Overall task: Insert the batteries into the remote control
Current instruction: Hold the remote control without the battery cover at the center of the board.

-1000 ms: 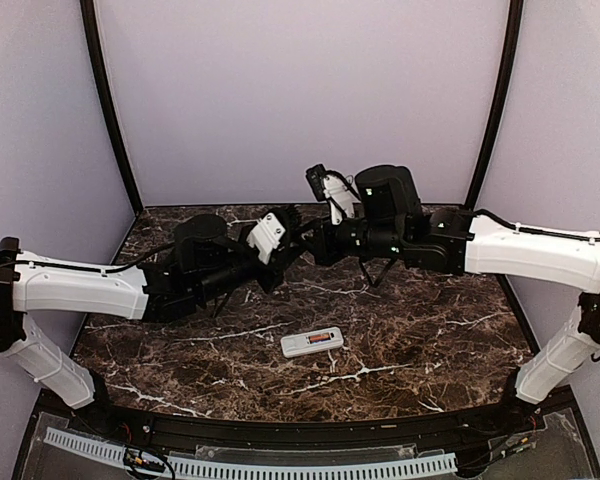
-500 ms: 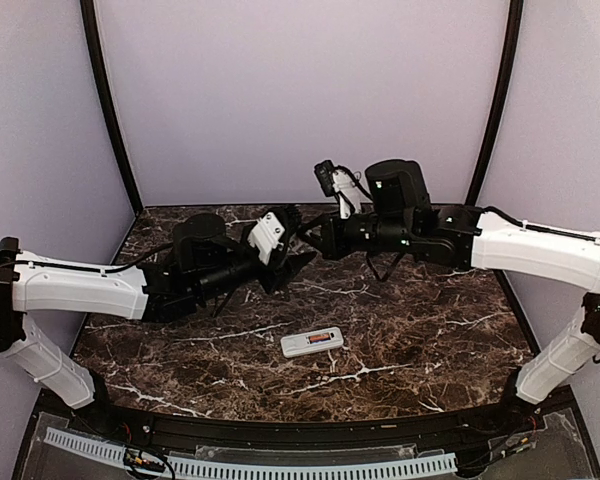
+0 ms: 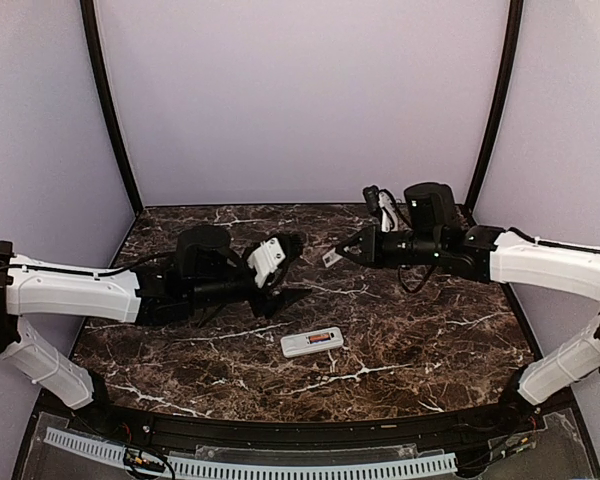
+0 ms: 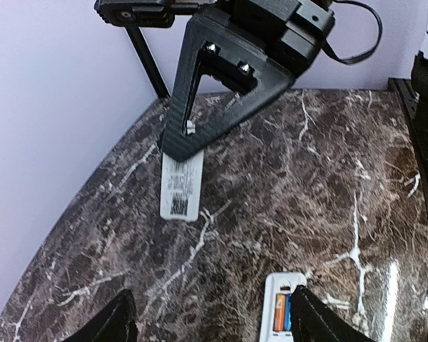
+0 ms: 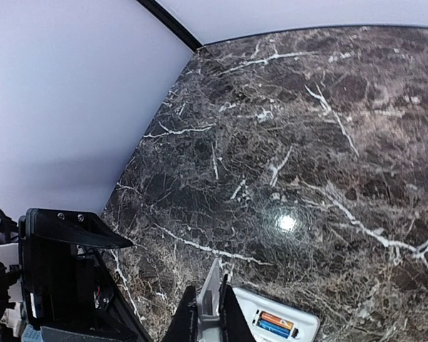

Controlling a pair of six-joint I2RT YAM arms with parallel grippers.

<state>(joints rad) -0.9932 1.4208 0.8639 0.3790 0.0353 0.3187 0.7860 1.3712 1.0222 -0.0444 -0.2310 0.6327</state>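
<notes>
The white remote control [image 3: 312, 343] lies back-up on the marble, in front of both arms. Its open bay holds the batteries, one orange [image 4: 279, 315] and one blue [image 4: 287, 315], side by side. The right wrist view also shows the remote control [image 5: 299, 322], with the orange battery [image 5: 277, 320] and the blue battery [image 5: 271, 328] in it. My left gripper [image 3: 298, 272] hovers behind and left of the remote, open and with nothing in it [image 4: 210, 320]. My right gripper [image 3: 342, 253] is up at mid-back, shut on a flat whitish cover plate [image 4: 182, 187] that hangs from its tips [image 5: 212, 292].
Dark veined marble table [image 3: 420, 330] with purple walls on three sides and black corner posts [image 3: 105, 100]. A perforated white strip [image 3: 250, 465] runs along the near edge between the arm bases.
My left gripper has opened and let go of the cover plate, then dropped back slightly. The right arm has pulled away to the right with the plate in its grip.
</notes>
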